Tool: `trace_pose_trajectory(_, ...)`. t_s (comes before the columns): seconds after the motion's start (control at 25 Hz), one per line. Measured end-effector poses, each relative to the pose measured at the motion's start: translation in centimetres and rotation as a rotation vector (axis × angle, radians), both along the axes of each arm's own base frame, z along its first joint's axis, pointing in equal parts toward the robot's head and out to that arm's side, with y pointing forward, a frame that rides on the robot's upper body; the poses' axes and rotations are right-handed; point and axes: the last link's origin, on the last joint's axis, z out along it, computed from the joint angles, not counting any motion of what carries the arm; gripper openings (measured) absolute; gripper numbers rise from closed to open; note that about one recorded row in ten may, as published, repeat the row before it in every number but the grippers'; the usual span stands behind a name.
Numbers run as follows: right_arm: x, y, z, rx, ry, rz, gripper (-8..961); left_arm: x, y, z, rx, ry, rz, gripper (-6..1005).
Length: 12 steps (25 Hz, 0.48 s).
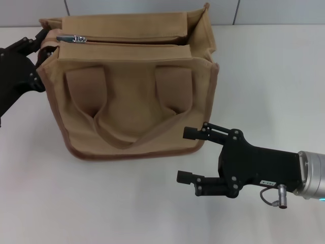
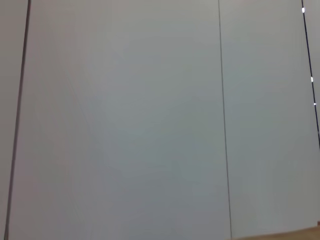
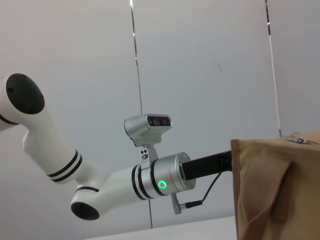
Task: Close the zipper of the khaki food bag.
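Note:
The khaki food bag (image 1: 132, 107) stands on the white table, its two handle straps hanging down the front. The zipper (image 1: 132, 41) runs across the top, with the silver pull tab (image 1: 73, 38) at its left end; the flaps gape apart toward the right end. My left gripper (image 1: 39, 44) is against the bag's top left corner. My right gripper (image 1: 190, 155) is open and empty, just off the bag's lower right corner and apart from it. The right wrist view shows the bag's corner (image 3: 275, 190), the pull tab (image 3: 299, 140) and the left arm (image 3: 165, 177) reaching behind the bag.
The white table (image 1: 264, 76) extends to the right of the bag and in front of it. A grey panelled wall (image 2: 150, 120) fills the left wrist view, with a tan sliver of the bag (image 2: 300, 235) at its edge.

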Motion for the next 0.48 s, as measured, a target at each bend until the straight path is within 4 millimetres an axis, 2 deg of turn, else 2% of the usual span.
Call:
trace_pose_trajectory(0.12,0.1,0.0,0.1,0.002,0.0,-0.002,846,0.2,0.2,0.1,0.009,-0.008,-0.008,252)
trace_pose_trajectory(0.24,0.1,0.0,0.1,0.002,0.002,-0.002,846,0.4,0.2,0.3,0.018,-0.021,-0.014,62)
trace_pose_trajectory(0.48,-0.1,0.0,0.7,0.024,0.046,-0.01,846,1.9,0.0,1.0,0.004,-0.107,-0.093,29)
